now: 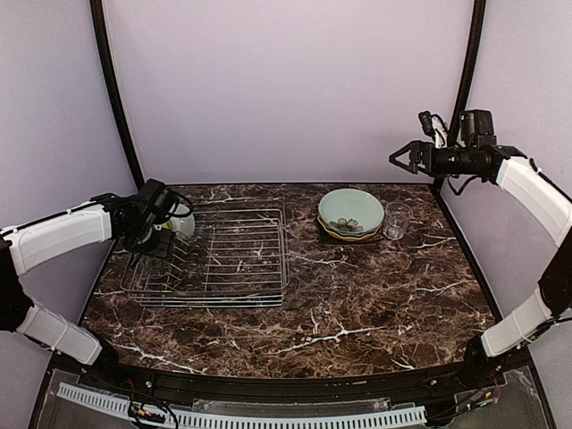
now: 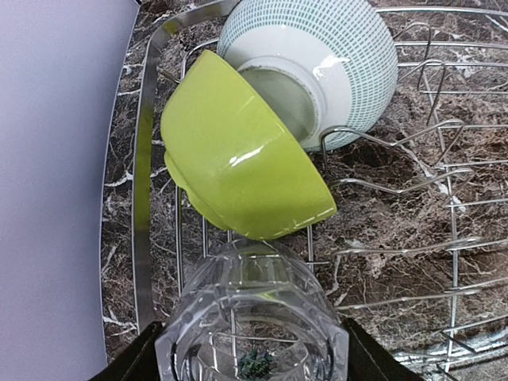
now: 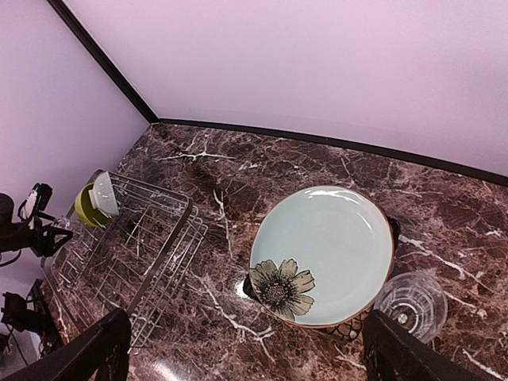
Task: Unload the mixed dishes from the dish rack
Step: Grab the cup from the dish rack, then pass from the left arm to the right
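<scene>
Rack (image 2: pixel 143 198): silver wire.
Near bowl (image 2: pixel 238 159) in it: plain yellow-green, glossy.
Far bowl (image 2: pixel 333 48): white, fine teal dot grid, plain white foot.
Rack glass (image 2: pixel 254 317): clear, ribbed.
Plate (image 3: pixel 325 246), right: pale green, one flower at rim, grey-brown petals, dark centre.
Right glass (image 3: pixel 411 305): clear.
Table (image 1: pixel 357 304): dark brown marble, white veins.

Rack (image 1: pixel 223 259): on your left of the table (image 1: pixel 375 304).
Rack's left end: bowls (image 2: pixel 238 159), glass (image 2: pixel 250 317) beside them.
Right of rack: stacked plates (image 1: pixel 350 213), second glass (image 1: pixel 397 220) at their right.
</scene>
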Robot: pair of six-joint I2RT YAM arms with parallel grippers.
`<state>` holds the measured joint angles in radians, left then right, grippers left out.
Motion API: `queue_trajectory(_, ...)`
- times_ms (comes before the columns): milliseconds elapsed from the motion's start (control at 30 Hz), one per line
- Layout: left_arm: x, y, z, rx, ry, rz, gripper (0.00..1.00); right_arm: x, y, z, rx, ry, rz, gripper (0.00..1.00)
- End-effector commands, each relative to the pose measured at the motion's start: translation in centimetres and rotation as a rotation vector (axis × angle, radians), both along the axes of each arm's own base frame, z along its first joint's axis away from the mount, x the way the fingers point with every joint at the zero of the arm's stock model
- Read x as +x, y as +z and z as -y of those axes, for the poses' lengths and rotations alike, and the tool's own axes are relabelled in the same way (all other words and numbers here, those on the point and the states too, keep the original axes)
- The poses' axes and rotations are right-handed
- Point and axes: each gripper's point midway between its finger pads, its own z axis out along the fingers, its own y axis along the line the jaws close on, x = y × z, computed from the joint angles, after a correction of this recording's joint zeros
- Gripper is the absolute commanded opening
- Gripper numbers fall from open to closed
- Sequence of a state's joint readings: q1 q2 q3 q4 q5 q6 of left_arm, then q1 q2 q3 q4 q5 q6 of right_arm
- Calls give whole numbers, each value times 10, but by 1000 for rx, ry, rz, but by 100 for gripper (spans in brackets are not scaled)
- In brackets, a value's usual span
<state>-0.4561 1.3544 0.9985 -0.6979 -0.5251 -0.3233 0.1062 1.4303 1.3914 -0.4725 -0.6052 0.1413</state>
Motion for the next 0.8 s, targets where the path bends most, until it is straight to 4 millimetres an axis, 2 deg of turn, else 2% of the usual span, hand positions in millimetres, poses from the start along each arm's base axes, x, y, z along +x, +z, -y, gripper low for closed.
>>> queue_trajectory(0, -11, 26, 1, -61, -21, 33, 45, -3, 12, -10, 75, 61, 28, 99)
queue_trajectory(200, -17, 72, 41, -308, -178, 111, 39, -17, 28, -25, 166, 173, 91, 99)
queue_trajectory(467, -17, 173, 85, -604, -370, 399, 40, -35, 46, -41, 347, 294, 108, 95)
queue_trajectory(567, -20, 204, 98, -703, -437, 488, 40, -45, 53, -52, 411, 344, 105, 92)
queue_trajectory(667, -21, 237, 111, -832, -490, 603, 39, -55, 58, -70, 448, 399, 108, 89)
queue_trajectory(767, -21, 260, 118, -939, -500, 668, 38, -71, 64, -97, 463, 467, 134, 87)
